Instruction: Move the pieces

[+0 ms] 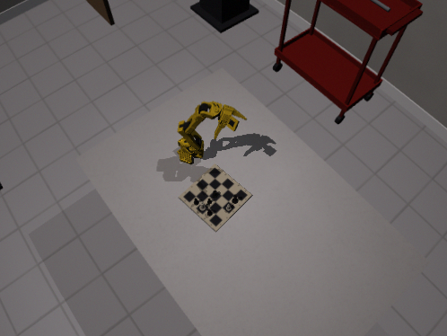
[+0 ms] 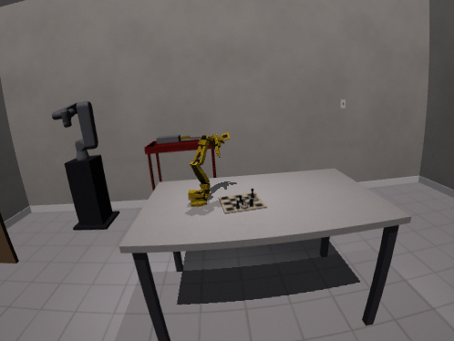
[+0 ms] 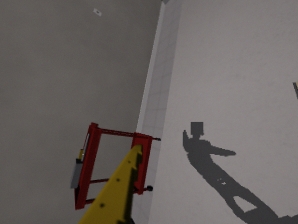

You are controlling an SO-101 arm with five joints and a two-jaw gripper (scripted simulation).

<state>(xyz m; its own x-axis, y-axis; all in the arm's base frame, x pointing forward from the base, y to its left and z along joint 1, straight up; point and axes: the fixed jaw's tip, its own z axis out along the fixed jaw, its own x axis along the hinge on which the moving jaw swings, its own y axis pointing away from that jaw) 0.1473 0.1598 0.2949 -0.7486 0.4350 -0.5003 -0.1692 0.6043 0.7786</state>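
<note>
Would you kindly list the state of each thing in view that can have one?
End effector: open wide, empty, raised beside the board, not over it.
SO-101 arm: bent upward, base on the table.
Chess pieces: appear upright on the chessboard, none gripped.
Red cart: standing on the floor beyond the table.

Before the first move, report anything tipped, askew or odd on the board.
Nothing stands out. The pieces on the chessboard appear upright, though they are too small to judge finely. The claw is open, raised away from the board.
</note>
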